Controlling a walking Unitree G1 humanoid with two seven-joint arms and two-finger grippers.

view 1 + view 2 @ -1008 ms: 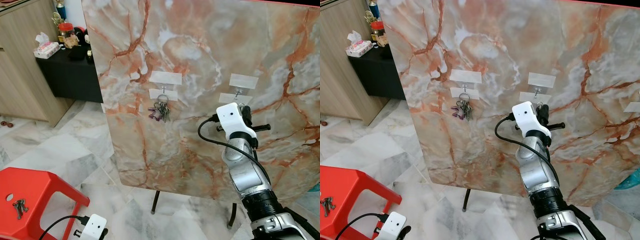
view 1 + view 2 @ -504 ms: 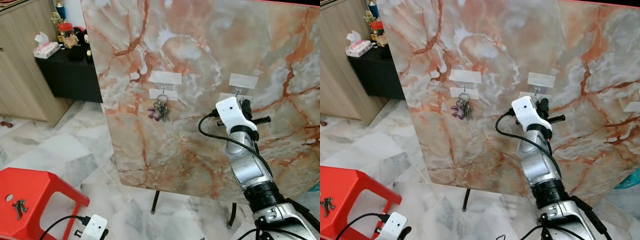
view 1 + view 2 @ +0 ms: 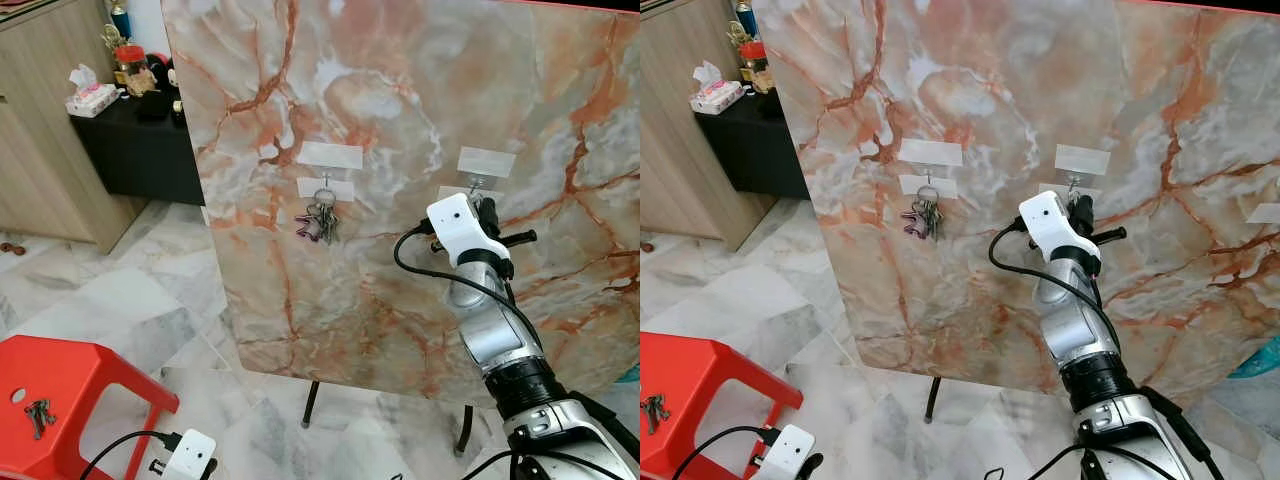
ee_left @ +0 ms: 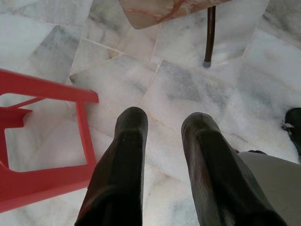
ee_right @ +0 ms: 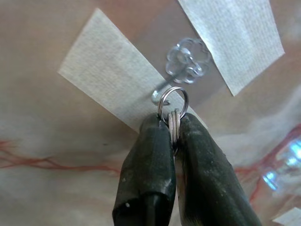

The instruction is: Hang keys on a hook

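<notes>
Keys (image 5: 173, 126) are pinched tight between the two black fingers of my right gripper (image 5: 171, 141), with the silver key ring (image 5: 172, 100) poking out above the fingertips. In the right wrist view the ring sits right at the tip of the little metal hook (image 5: 162, 89), which hangs from a clear flower-shaped plastic mount (image 5: 188, 60) taped to the marble-patterned board (image 3: 400, 120). I honestly can't tell if the ring is over the hook tip or just touching it.

From my head camera, my right arm is raised up against the board, wrist right under the right-hand hook (image 3: 478, 183). Another bunch of keys (image 3: 320, 222) already hangs from the hook to the left (image 3: 325, 182).

My left gripper (image 4: 162, 122) hangs low over the marble floor (image 4: 188, 89), fingers spread apart with nothing between them, just beside the red plastic stool (image 3: 70, 385). A third set of keys (image 3: 38, 415) lies on that stool's seat. Far left, a dark side table (image 3: 140, 140) holds a tissue box (image 3: 92, 97) and some small clutter.
</notes>
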